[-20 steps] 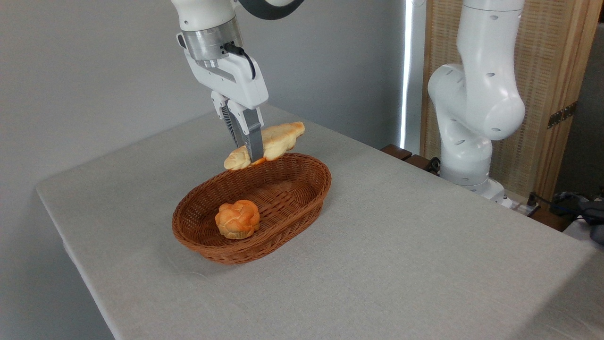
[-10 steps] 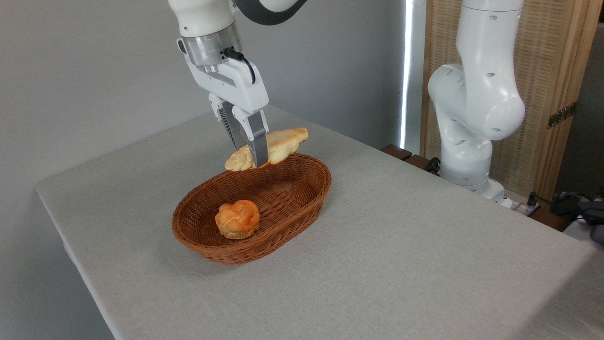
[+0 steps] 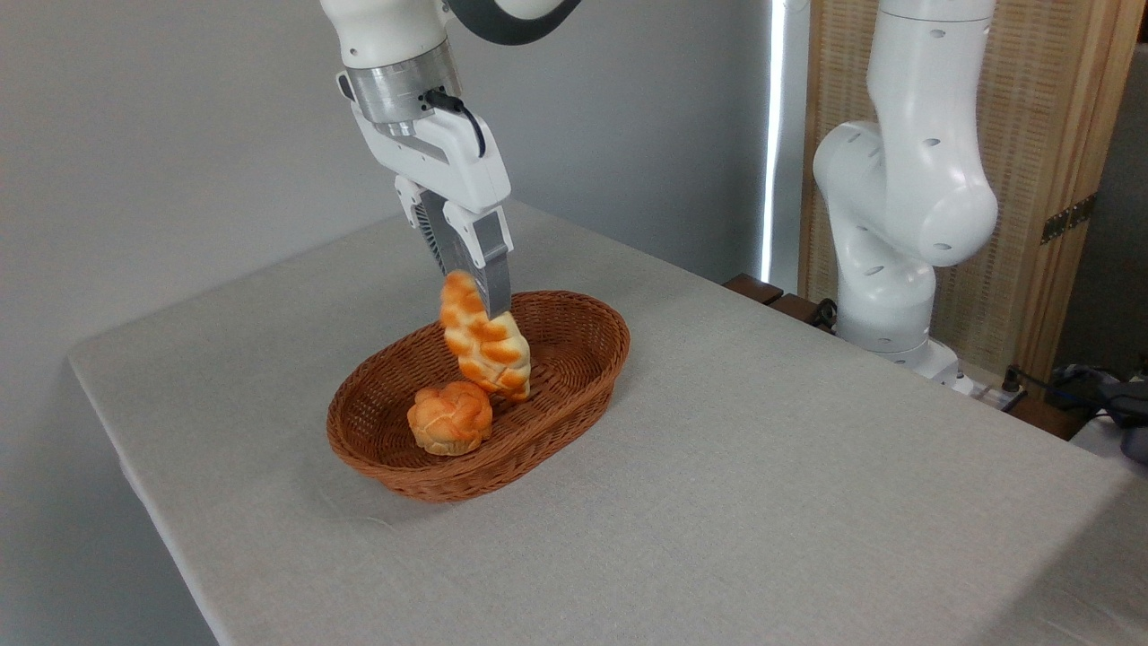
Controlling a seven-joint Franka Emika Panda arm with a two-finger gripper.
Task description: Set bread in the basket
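As the single fixed view shows it, the entries run as follows.

Claw (image 3: 473, 301): hangs over the far half of the basket, fingers pointing down. They stand apart, but whether they still pinch the loaf between them cannot be told, since the loaf hides the far tip.

Bread (image 3: 482, 337): braided loaf, steeply on end directly below the claw, upper tip at the fingers, lower end down inside the basket; whether that end rests on the weave is unclear.

Basket (image 3: 574, 395): oval brown wicker, beneath the claw on the table (image 3: 762, 484).

Round bun (image 3: 449, 418): below and just left of the claw, in the basket, beside the loaf.

Progress, as a judgement: the loaf is within the rim; what remains is the loaf settling flat and the claw lifting clear.
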